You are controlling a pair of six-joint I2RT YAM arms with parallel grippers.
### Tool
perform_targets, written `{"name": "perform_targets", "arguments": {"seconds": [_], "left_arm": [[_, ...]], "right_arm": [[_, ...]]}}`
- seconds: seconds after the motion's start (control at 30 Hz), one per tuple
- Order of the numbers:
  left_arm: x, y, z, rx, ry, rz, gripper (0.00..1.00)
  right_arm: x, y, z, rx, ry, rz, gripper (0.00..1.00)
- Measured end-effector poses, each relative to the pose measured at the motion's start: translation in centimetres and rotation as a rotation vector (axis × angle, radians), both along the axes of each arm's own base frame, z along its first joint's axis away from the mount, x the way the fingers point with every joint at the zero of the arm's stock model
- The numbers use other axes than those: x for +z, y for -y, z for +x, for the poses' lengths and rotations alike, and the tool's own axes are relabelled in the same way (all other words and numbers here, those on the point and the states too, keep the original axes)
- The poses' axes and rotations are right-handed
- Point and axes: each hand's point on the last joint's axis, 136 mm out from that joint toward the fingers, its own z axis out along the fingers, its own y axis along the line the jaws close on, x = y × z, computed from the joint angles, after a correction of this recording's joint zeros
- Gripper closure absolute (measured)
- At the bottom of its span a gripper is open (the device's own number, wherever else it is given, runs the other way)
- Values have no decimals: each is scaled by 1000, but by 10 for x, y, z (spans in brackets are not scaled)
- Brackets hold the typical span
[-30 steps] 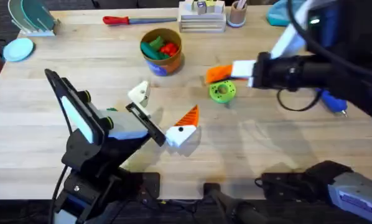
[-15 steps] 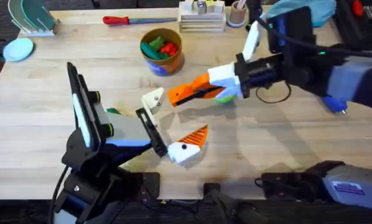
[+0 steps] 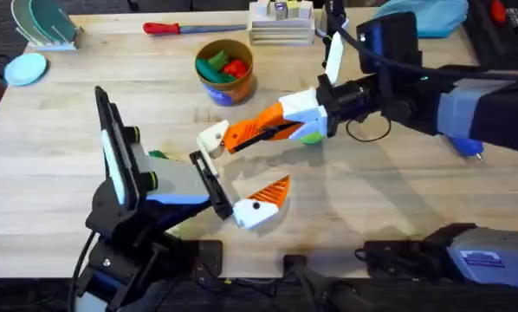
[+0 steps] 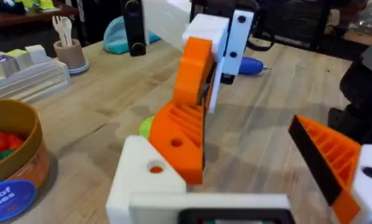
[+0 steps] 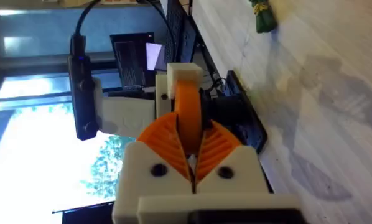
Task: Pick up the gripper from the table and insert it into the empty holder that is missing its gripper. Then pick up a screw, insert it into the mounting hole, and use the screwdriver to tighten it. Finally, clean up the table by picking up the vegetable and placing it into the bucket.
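Insertion is in hand: right gripper [image 3: 242, 136], jaws clamped on the gripper [image 3: 239, 134], must seat it squarely against the holder [image 3: 212, 136]; left gripper [image 3: 235, 173] bears that holder.

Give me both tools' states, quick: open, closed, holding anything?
Left tool: open, holding nothing.
Right tool: closed on the orange gripper pad.

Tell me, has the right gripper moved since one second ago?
Yes. The right gripper, shut on the orange gripper pad, has moved left, away from the green ring toward the empty white holder.
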Motion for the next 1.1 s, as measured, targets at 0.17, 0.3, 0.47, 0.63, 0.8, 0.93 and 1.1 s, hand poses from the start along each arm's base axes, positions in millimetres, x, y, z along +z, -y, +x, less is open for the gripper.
{"name": "perform_targets", "arguments": {"seconds": [0.17, 0.3, 0.47, 0.63, 0.8, 0.93, 1.1], "left_arm": [[0, -1, 1, 9, -5, -2, 8], [0, -2, 2, 15, -11, -5, 8], [0, -3, 5, 32, -25, -13, 8], [-1, -11, 15, 103, -41, -22, 7], [-1, -15, 20, 140, -57, -32, 7], [-1, -16, 22, 152, -62, -35, 8], [-1, -16, 23, 157, -61, -35, 9]], "right_arm": [[-11, -6, 0, 22, -20, -2, 993], [-15, -19, 2, 50, 19, 26, 993], [-18, -40, 7, 32, 71, 26, 993], [-20, -55, 15, -26, 124, 7, 993], [-22, -61, 18, -62, 138, -14, 993], [-23, -61, 19, -72, 129, -20, 970], [-22, -61, 17, -64, 112, -18, 758]]}}
